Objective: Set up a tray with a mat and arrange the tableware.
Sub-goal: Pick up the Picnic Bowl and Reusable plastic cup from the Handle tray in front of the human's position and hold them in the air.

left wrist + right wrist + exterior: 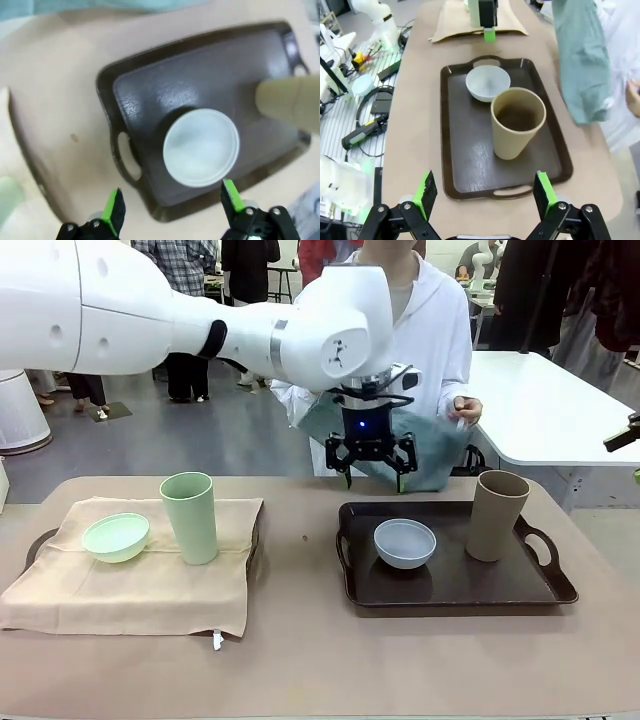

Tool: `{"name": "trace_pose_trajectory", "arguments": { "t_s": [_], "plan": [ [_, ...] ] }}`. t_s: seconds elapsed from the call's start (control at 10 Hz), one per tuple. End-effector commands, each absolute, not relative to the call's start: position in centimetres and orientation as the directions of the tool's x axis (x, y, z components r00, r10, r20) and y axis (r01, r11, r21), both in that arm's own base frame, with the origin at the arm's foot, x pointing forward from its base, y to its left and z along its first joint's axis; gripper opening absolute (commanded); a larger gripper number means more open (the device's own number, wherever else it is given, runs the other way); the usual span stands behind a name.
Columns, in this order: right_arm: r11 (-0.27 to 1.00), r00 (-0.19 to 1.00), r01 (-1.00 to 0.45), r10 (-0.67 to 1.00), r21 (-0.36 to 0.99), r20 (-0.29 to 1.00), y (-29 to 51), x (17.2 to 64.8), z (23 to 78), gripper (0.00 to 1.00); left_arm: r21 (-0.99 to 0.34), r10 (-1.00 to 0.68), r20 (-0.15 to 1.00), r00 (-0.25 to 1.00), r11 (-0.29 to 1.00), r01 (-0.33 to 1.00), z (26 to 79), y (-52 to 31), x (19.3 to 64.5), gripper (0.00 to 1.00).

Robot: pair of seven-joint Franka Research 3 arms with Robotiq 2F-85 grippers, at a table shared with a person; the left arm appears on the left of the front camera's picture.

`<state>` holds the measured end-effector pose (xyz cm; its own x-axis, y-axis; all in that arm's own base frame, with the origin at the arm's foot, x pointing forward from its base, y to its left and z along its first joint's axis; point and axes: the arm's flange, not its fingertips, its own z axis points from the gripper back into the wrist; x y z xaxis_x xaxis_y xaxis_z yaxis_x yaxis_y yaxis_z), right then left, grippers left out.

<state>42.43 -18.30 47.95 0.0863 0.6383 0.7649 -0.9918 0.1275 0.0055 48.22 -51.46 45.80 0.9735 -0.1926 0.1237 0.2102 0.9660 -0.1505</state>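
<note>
- Left jaws: apart, empty, above left part of dark brown handled plastic tray [450,590].
- Right jaws: apart, empty, off that tray's right end.
- On tray: small white matte bowl [405,543], tall tan-brown handleless tumbler [496,515], upright, apart.
- Desk [300,660] left: beige cloth mat [130,590] with pale mint bowl [116,537] and pale green tumbler [189,517].

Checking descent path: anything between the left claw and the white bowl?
Nothing: in the left wrist view the open left claw hovers above the white bowl, clear air between; the tan tumbler stands aside on the dark tray.
</note>
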Motion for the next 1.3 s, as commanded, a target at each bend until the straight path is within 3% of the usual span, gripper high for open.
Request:
{"name": "trace_pose_trajectory", "arguments": {
  "t_s": [0.0,0.4,1.2],
  "plan": [
    [0.055,0.014,-0.998,0.639,-0.028,0.769,-18.4,44.3,47.0,1.0,-0.093,-0.015,0.207,0.978,0.995,0.035,44.6,-51.5,47.1,1.0],
    [-0.089,-0.091,-0.995,0.653,-0.043,0.752,-15.6,47.2,42.6,1.0,-0.056,0.019,0.18,0.983,0.998,-0.009,42.7,-52.3,47.9,1.0],
    [0.048,0.011,-0.998,0.698,-0.032,0.716,-12.5,50.0,38.1,1.0,-0.065,-0.012,0.171,0.985,0.998,0.023,42.5,-51.7,47.4,1.0]
  ]
}}
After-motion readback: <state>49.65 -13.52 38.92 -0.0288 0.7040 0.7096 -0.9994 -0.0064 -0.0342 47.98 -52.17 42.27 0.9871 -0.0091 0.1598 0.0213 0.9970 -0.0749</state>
